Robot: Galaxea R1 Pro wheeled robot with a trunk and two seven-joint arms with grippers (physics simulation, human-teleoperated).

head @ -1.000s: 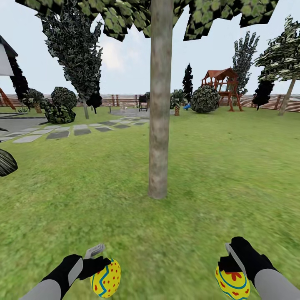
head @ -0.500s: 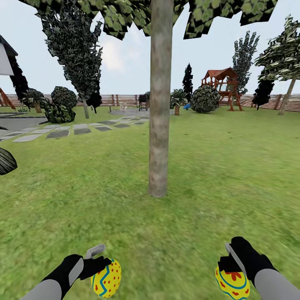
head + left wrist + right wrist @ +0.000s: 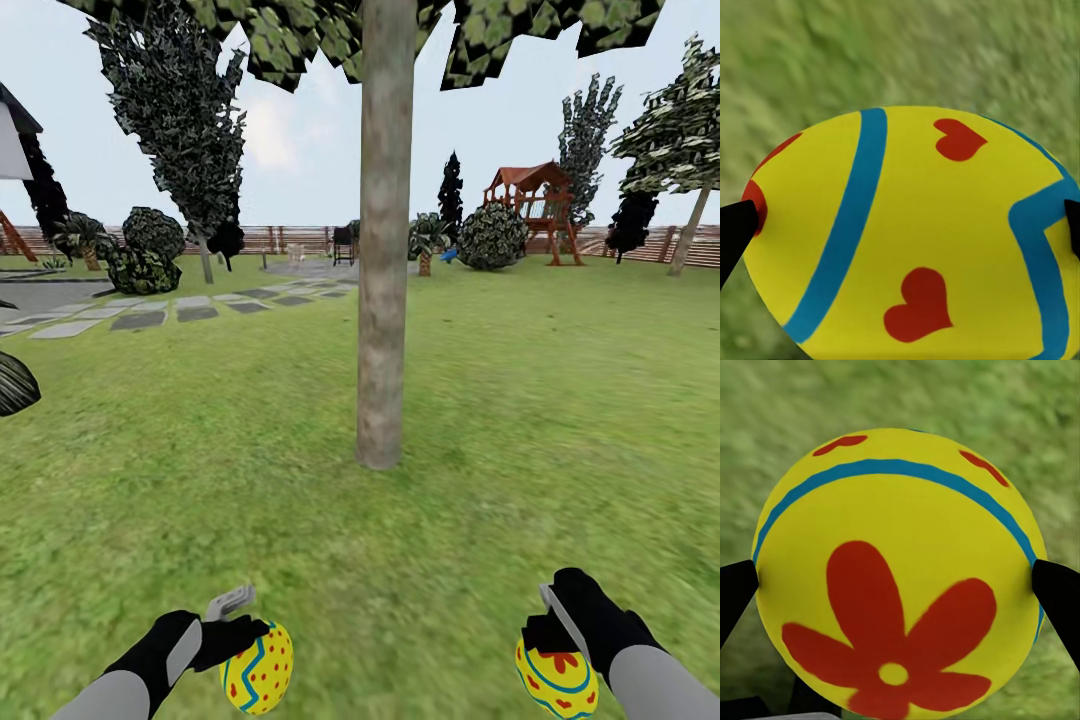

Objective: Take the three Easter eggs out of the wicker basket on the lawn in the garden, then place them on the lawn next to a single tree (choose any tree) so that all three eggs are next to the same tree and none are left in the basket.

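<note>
While each gripper (image 3: 243,622) (image 3: 548,618) clamps 1 glossy egg (image 3: 257,668) (image 3: 556,680), the rough-barked tree (image 3: 385,250) stands ahead.

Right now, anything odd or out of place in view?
Nothing stands out. The left gripper holds one egg and the right gripper holds another egg, both intact, above grass near the tree.

Bright even daylight, no shadows, grass blurry

Stepping-stone path (image 3: 150,315) left; red playset (image 3: 532,210) far right by fence (image 3: 290,240).
</note>
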